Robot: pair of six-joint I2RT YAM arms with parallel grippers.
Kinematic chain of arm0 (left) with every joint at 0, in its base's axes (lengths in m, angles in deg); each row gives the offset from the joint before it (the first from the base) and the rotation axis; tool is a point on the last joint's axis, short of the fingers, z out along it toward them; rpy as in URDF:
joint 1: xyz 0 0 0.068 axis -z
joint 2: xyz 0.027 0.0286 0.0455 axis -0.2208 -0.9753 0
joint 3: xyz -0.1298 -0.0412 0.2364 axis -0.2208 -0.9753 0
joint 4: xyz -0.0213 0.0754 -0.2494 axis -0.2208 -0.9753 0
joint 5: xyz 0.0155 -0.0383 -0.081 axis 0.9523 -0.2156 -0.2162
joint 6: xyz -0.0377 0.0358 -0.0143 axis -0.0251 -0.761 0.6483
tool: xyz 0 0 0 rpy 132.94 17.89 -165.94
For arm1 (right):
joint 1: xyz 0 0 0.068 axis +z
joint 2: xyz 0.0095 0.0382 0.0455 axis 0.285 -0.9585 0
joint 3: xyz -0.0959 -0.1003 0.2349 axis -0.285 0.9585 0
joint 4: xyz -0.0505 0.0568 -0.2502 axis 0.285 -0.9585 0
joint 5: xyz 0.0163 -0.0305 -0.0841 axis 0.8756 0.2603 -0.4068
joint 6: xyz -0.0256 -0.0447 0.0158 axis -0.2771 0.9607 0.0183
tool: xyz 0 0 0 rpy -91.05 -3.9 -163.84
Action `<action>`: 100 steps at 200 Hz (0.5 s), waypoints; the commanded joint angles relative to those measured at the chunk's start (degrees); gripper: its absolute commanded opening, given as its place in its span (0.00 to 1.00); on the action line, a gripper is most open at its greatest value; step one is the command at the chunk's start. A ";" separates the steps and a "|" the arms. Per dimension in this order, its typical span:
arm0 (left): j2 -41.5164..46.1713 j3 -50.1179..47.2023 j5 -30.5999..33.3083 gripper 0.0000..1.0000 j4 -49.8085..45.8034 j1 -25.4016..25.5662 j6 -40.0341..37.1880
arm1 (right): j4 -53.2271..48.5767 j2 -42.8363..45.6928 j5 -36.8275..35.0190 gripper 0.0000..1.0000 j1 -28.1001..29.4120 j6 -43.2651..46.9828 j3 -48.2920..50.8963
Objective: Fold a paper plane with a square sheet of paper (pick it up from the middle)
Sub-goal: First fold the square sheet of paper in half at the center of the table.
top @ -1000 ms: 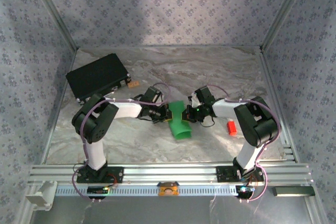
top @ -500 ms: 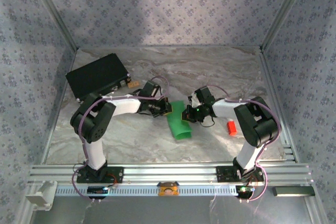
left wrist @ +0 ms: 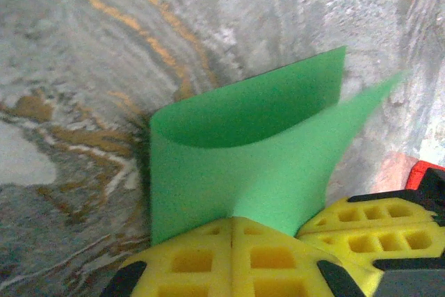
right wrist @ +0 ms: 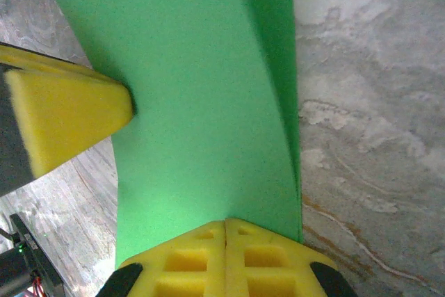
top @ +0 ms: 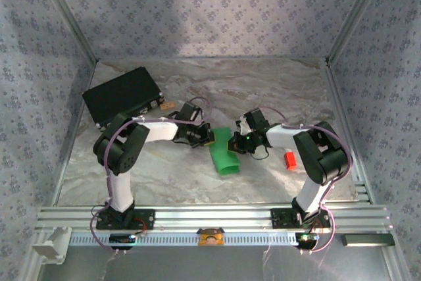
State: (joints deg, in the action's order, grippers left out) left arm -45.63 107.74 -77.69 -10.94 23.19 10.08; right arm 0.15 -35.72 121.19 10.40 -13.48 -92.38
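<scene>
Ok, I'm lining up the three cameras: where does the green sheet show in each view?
Top external: the green sheet lies mid-table, between the left gripper and the right gripper.
Left wrist: centre, curled, under the left gripper's shut pads at the bottom edge.
Right wrist: centre, running up from the right gripper's shut pads.
Shared landmark: the marbled table around it.

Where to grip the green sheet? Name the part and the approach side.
Pinch the square sheet of paper by its side edges, one from the left, one from the right, where the left pincer and right pincer now press on it: thin and bowed into a trough, it likely offers only edges to pinch.
</scene>
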 commanded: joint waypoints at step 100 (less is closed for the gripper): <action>-3.82 0.36 -0.22 0.00 2.13 -3.32 -2.42 | -6.31 -2.36 -6.94 0.00 0.56 -0.12 3.08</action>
State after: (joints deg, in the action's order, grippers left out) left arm -48.25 109.49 -78.96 -9.94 20.83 8.95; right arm 0.31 -35.68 121.15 10.45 -13.50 -92.29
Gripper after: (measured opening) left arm 0.046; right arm 0.061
